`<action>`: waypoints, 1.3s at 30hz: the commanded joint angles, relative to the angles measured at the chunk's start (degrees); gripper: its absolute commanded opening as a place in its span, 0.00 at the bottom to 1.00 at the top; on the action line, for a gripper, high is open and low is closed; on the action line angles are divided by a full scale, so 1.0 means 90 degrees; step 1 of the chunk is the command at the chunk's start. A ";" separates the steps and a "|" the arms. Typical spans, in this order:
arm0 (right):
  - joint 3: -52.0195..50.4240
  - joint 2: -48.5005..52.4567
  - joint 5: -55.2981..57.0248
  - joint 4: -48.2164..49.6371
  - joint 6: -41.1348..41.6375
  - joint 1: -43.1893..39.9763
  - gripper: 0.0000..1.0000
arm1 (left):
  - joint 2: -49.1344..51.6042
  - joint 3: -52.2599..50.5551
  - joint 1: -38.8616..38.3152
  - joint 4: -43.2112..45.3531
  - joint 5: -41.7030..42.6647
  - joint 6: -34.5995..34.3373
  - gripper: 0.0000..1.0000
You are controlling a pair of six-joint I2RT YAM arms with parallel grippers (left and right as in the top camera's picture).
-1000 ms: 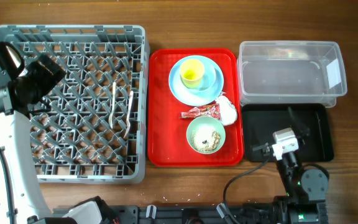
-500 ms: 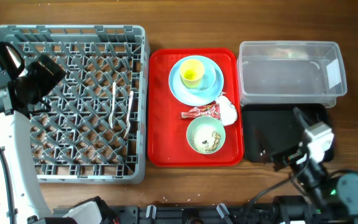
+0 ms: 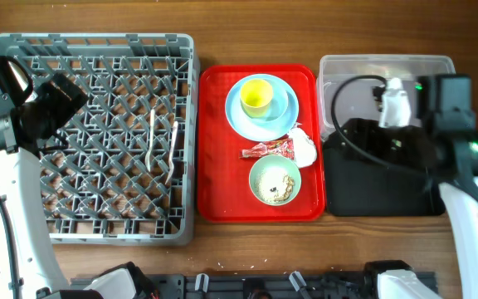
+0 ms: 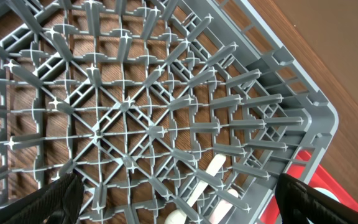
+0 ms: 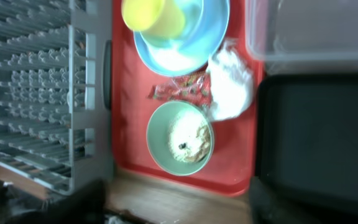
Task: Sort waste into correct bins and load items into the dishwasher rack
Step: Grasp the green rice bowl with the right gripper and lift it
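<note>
The grey dishwasher rack (image 3: 94, 137) fills the left side; the white fork (image 3: 150, 131) and spoon (image 3: 171, 154) lie in it, and white handles show in the left wrist view (image 4: 207, 180). My left gripper (image 4: 179, 208) hangs open and empty over the rack (image 4: 135, 106). The blue plate (image 3: 280, 116) carries the yellow cup (image 3: 256, 96). The red wrapper (image 3: 268, 150), white napkin (image 3: 304, 148) and green bowl (image 3: 275, 180) with rice scraps (image 5: 188, 137) lie below it. My right gripper (image 5: 179, 208) is open and empty, high above the back of the black tray.
The flat red tray (image 3: 214, 166) holds the dishes and waste. The clear tub (image 3: 347, 71) stands at the back right, with the black tray (image 3: 372, 195) in front of it. My right arm (image 3: 397, 124) covers part of both. Bare wood lies along the front edge.
My right arm has turned and risen a little above the black tray and clear tub. The left arm and all objects have not moved.
</note>
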 commanded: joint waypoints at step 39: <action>-0.1258 0.1860 0.3997 0.2365 0.1732 0.5510 0.04 | 0.0015 0.0066 0.0034 0.0012 0.0075 -0.0039 1.00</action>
